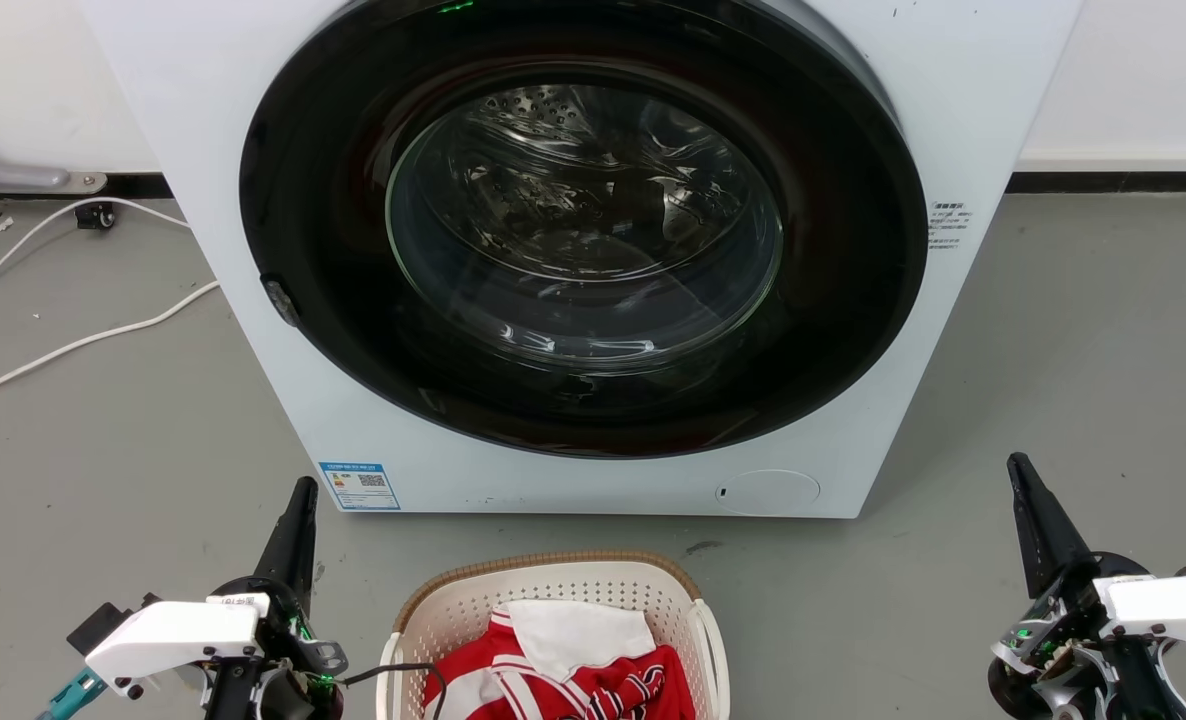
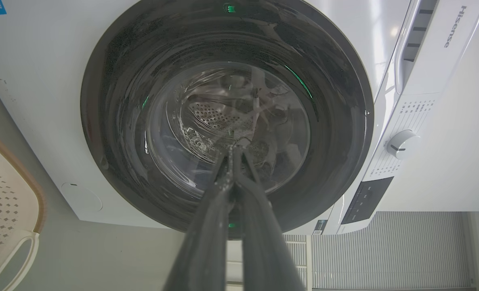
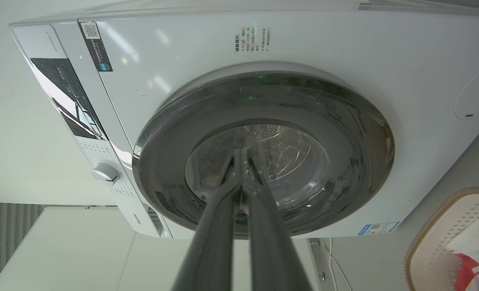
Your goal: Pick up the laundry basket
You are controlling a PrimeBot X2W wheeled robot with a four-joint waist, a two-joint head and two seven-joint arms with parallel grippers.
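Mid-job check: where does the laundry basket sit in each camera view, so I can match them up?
Head view: the laundry basket is at bottom centre, below the washing machine door.
Left wrist view: laundry basket at the left edge, lower half.
Right wrist view: laundry basket in the lower right corner.
Shared landmark: the round glass washing machine door, mid-picture in every view.

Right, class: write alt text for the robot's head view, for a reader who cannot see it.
A cream laundry basket holding red and white clothes sits on the grey floor before a white washing machine with its door closed. The left hand and right hand flank the basket, both shut, pointing up.
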